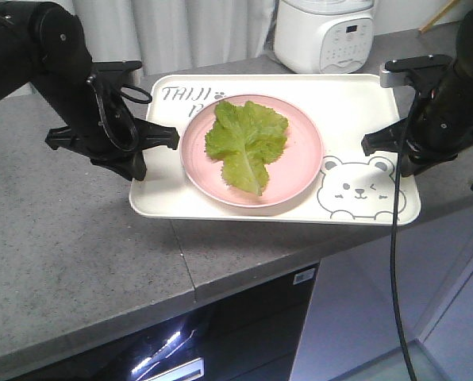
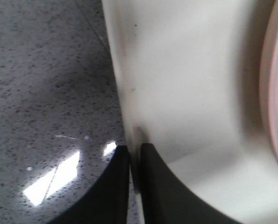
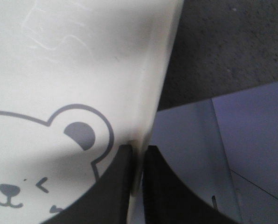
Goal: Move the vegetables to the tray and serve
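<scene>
Left gripper (image 2: 135, 156): jaws clamped on the left rim of the one tray (image 1: 355, 103), held up over the worktop's (image 1: 62, 230) front edge; mid-tray, one pink plate (image 1: 300, 171) carries one lettuce leaf (image 1: 248, 143); right gripper (image 3: 140, 154): jaws clamped on the right rim

There is one cream-white rectangular plastic tray (image 1: 355, 119), one round pink plate (image 1: 195, 151), one crinkly green lettuce leaf (image 1: 248, 139), one white cooker (image 1: 324, 36), one grey speckled counter (image 1: 62, 238) and two black grippers: left gripper (image 2: 134, 151), right gripper (image 3: 139, 151).
</scene>
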